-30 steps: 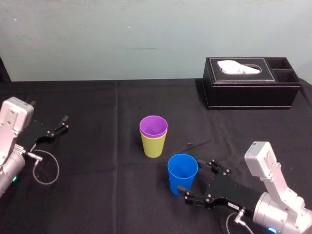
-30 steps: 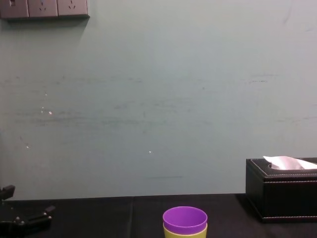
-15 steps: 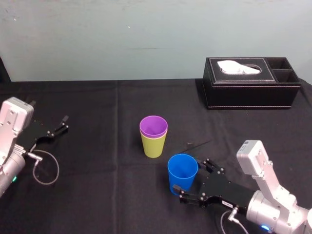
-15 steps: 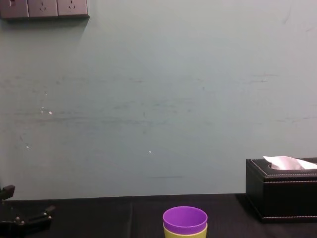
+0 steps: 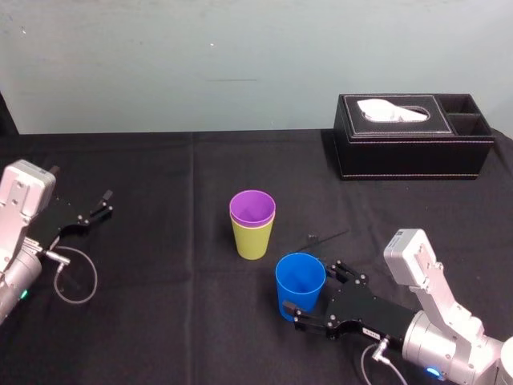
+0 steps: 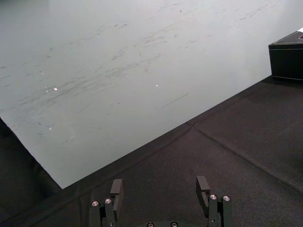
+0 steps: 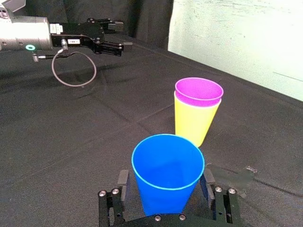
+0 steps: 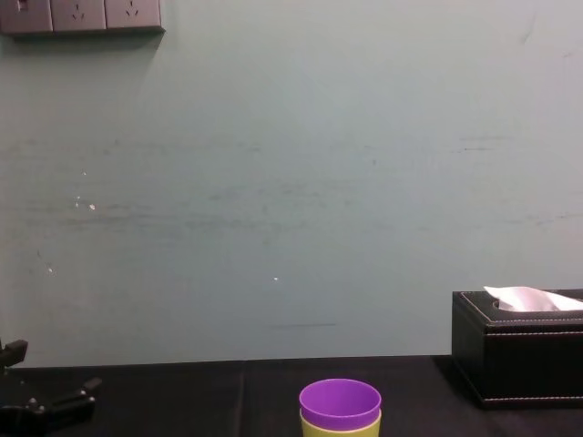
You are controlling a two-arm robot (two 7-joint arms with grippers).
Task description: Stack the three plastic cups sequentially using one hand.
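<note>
Blue cup (image 5: 300,281) — between level right gripper's (image 5: 309,286) open jaws

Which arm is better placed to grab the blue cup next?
Right. The right gripper's open fingers flank the blue cup, which stands beside the purple cup nested in the yellow-green cup. The left gripper rests far off to the left.

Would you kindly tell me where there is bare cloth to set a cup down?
Bare cloth lies between the left end effector and the purple cup nested in the yellow-green cup, and between those and the tissue box. It's crowded at front right: the right end effector straddles the blue cup, open.
</note>
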